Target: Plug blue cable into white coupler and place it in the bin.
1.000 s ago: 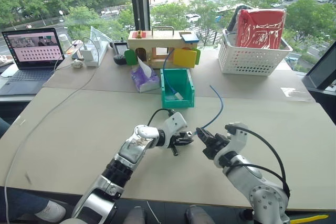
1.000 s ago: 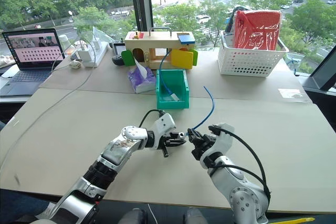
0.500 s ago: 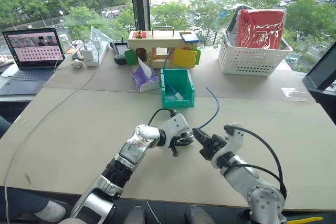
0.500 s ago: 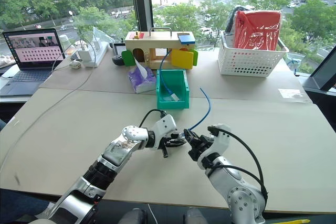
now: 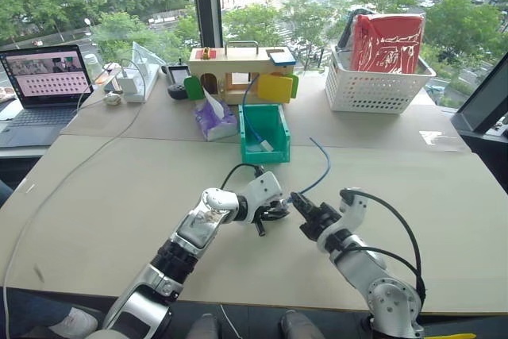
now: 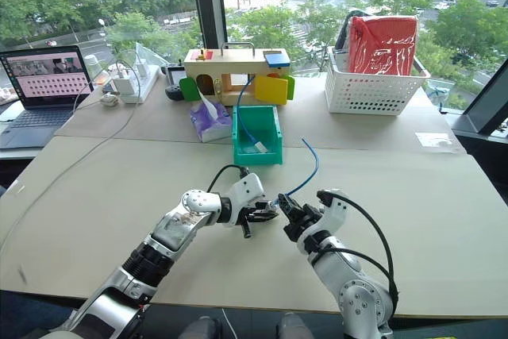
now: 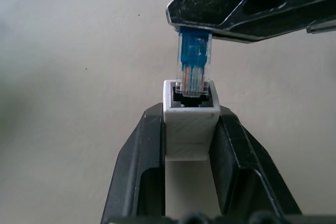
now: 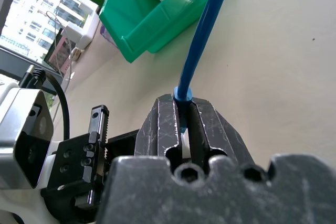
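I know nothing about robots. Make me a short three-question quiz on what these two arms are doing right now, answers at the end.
1. True or false: the plug of the blue cable is already fully seated in the white coupler.
2. Which end effector holds the coupler: A) the left end effector or B) the right end effector?
3. Where does the bin stand relative to both arms?

Key
1. False: the plug's tip is only at the mouth of the socket.
2. A. The left one grips the coupler by its sides; the right one is shut on the cable just behind the plug.
3. Farther back on the table, beyond both end effectors, with another blue cable already lying in it.
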`<action>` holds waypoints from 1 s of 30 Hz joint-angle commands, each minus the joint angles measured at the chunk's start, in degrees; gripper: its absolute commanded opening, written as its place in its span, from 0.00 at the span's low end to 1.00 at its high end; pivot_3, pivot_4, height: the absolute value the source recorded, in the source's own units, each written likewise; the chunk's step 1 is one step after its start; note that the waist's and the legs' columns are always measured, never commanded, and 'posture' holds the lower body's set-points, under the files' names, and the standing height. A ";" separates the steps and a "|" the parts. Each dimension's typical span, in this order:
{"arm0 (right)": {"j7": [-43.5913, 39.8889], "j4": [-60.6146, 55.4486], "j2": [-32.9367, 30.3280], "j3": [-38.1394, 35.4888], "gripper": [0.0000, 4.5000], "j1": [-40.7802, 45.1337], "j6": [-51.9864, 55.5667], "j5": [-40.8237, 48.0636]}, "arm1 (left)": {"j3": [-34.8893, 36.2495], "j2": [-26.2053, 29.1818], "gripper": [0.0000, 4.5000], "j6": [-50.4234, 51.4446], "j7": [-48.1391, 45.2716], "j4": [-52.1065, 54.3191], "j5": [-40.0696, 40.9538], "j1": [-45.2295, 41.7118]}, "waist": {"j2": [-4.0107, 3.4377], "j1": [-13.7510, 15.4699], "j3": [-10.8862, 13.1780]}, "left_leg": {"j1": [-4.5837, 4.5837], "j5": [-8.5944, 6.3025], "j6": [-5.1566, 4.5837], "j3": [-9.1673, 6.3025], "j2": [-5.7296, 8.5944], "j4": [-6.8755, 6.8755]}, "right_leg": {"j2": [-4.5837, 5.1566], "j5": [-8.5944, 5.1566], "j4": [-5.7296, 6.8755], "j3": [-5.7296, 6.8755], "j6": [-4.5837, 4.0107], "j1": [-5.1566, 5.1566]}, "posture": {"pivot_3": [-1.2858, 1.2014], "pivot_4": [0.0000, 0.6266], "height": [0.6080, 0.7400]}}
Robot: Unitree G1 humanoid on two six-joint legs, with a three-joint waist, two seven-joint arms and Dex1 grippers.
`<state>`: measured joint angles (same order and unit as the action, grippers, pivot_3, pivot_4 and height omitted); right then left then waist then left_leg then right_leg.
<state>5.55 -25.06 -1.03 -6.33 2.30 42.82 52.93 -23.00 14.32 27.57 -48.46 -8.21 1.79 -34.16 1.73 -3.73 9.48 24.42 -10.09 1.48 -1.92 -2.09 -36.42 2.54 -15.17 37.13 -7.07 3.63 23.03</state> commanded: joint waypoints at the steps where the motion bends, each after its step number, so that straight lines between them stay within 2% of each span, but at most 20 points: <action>1: 0.19 2.09 -0.05 -0.51 0.00 -0.19 -0.60 -1.63 | -0.46 -0.41 0.15 -0.94 -0.10 1.29 -0.32 -1.09 | 0.00 -0.02 0.00 | 0.00 0.00 0.00 0.00 0.00 0.00 | 0.00 0.00 -0.01 0.00 0.00 0.00 | 0.52 0.24 0.95; 9: -0.53 2.22 -0.87 1.02 0.00 0.18 -0.25 -2.92 | -0.68 -0.54 0.15 -0.60 -0.10 1.83 -0.49 -0.88 | -0.01 -0.14 -0.01 | -0.03 0.00 0.00 0.00 0.00 0.00 | 0.00 -0.01 0.00 -0.01 0.01 -0.02 | 0.52 0.24 0.95; 12: -1.29 -0.42 -5.04 6.05 0.00 0.55 1.59 -8.07 | -0.17 -0.74 0.15 5.13 -0.32 2.86 0.75 -1.36 | -0.02 -0.18 -0.01 | -0.03 0.00 0.00 0.00 0.00 0.00 | 0.00 -0.01 0.00 -0.01 0.01 -0.02 | 0.52 0.24 0.95; 18: -1.40 -1.56 -7.28 9.92 0.00 0.55 2.36 -12.63 | -0.20 -0.26 0.15 15.95 -0.29 7.10 2.02 -2.94 | -0.03 -0.29 -0.02 | -0.03 0.00 0.00 0.01 0.01 0.10 | -0.01 -0.04 -0.02 -0.02 0.03 0.01 | 0.52 0.24 0.95; 23: -1.39 -1.64 -6.80 10.82 0.00 0.25 3.32 -13.86 | -0.33 -0.01 0.15 21.70 -0.02 9.47 2.64 -4.30 | -0.03 -0.36 -0.02 | -0.05 0.00 0.00 0.01 0.00 0.12 | -0.02 -0.04 -0.02 -0.02 0.02 0.02 | 0.52 0.24 0.95; 30: -3.79 -1.11 -6.98 11.98 0.00 -0.41 9.07 -10.97 | 0.02 -1.40 0.15 26.99 1.90 10.93 4.23 -5.79 | -0.02 -0.30 -0.04 | -0.07 0.00 0.00 0.01 0.00 0.13 | -0.01 -0.04 -0.02 -0.02 0.02 0.00 | 0.52 0.24 0.95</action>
<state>2.93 -29.12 -7.68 2.66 3.93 45.62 40.69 -23.16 13.75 54.06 -46.90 0.54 4.68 -38.27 1.71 -4.03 9.44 24.35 -10.10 1.48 -1.92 -2.09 -36.29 2.52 -15.21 37.10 -7.09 3.66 23.02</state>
